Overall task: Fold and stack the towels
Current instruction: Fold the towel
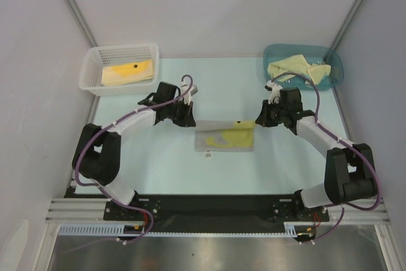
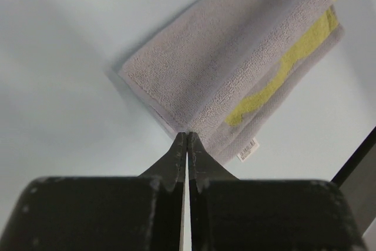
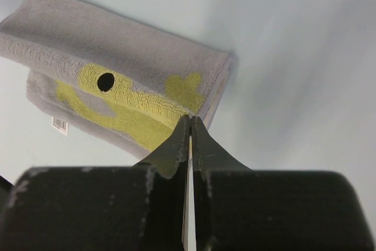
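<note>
A grey towel with a yellow pattern (image 1: 225,138) lies folded at the table's middle. It also shows in the left wrist view (image 2: 235,69) and in the right wrist view (image 3: 117,74). My left gripper (image 1: 190,122) is shut, its tips (image 2: 188,134) pinching the towel's far left corner. My right gripper (image 1: 259,122) is shut, its tips (image 3: 191,117) on the towel's far right corner, on the yellow part. A white label (image 2: 247,150) sticks out from the lower layer.
A white basket (image 1: 95,71) at the back left holds a folded yellow towel (image 1: 128,72). A blue bin (image 1: 333,68) at the back right holds a crumpled pale yellow towel (image 1: 298,66). Grey walls close in both sides.
</note>
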Robot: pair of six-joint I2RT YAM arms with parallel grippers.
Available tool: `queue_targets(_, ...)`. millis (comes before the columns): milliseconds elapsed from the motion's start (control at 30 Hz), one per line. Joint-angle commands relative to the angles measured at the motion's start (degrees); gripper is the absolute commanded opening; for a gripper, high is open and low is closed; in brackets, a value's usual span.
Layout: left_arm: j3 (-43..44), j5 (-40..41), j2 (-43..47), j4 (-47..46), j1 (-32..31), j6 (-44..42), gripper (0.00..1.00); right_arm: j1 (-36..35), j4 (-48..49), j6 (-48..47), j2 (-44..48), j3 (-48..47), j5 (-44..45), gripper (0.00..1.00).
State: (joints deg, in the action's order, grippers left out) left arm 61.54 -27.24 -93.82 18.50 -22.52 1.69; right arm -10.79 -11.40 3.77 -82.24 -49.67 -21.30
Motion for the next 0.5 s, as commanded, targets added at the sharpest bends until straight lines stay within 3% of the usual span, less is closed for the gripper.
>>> queue_targets(0, -2.38, 1.76, 3.64, -1.28, -1.2, 2.43, 0.0, 0.06, -1.87, 2.9, 2.43, 1.85, 5.13, 0.0)
queue_targets(467, -8.89, 6.23, 8.65, -1.63, -4.28, 5.69, 0.0, -3.36, -3.89, 8.36, 8.75, 6.86, 5.83, 0.0)
